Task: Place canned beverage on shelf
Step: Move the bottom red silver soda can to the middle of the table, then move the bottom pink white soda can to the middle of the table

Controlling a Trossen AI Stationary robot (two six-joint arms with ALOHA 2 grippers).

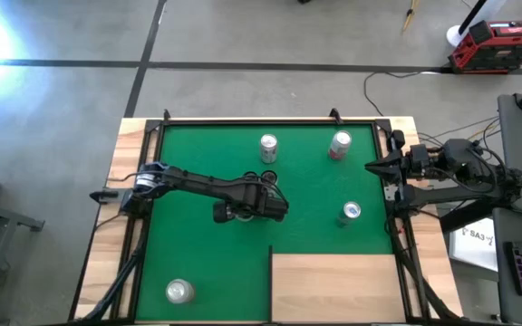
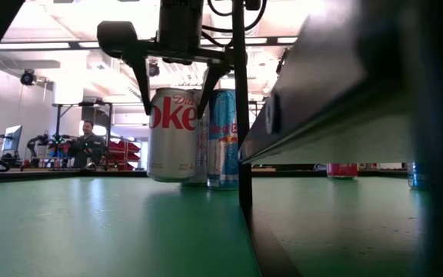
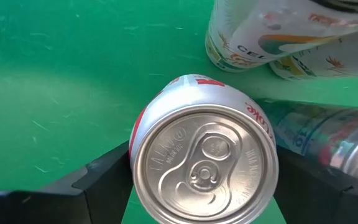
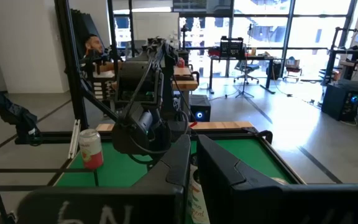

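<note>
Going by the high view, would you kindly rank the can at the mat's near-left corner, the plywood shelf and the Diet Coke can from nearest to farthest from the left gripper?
From the left gripper:
1. Diet Coke can, between its fingers.
2. Plywood shelf, at the mat's near-right corner.
3. Corner can, near-left; about as far as the shelf, too close to call.

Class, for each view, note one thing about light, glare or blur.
High view: white glare at the upper left corner. Low view: bright ceiling lights behind the Coke can; near dark edge blurred. Left wrist view: can top sharp, sheen on the mat.
</note>
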